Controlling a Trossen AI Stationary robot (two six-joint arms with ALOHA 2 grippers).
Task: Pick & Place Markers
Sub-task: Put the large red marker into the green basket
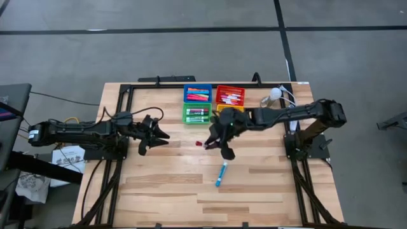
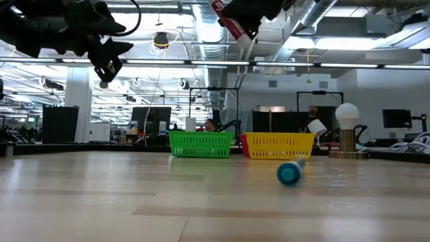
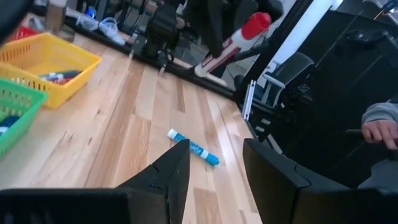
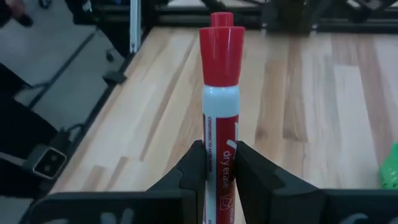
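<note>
A red-capped marker (image 4: 221, 93) with a white barrel sits in my right gripper (image 4: 220, 157), which is shut on it above the table's middle, just near of the bins (image 1: 213, 144). A blue-capped marker (image 1: 221, 173) lies on its side on the wood, nearer the front edge. My left gripper (image 3: 214, 169) hovers open at the left (image 1: 154, 133), with nothing between its fingers. Several more markers lie in the blue bin (image 1: 198, 94), red bin (image 1: 230, 95), green bin (image 1: 196, 113) and yellow bin (image 3: 50, 62). My right gripper pinches the marker's white barrel (image 4: 221, 134) between its two fingers (image 4: 196, 165). The marker runs across the fingers, its red cap (image 4: 222, 46) sticking out to one side. The fingers slant down toward the table's left. The marker is lifted clear of the table (image 2: 232, 23).
The four bins stand together at the far middle. A white round lamp (image 1: 275, 94) with cables stands at the far right. A black frame runs round the table's left, far and right edges. Beyond the front edge a person's hand (image 3: 379, 127) shows. Bare wood lies toward the front.
</note>
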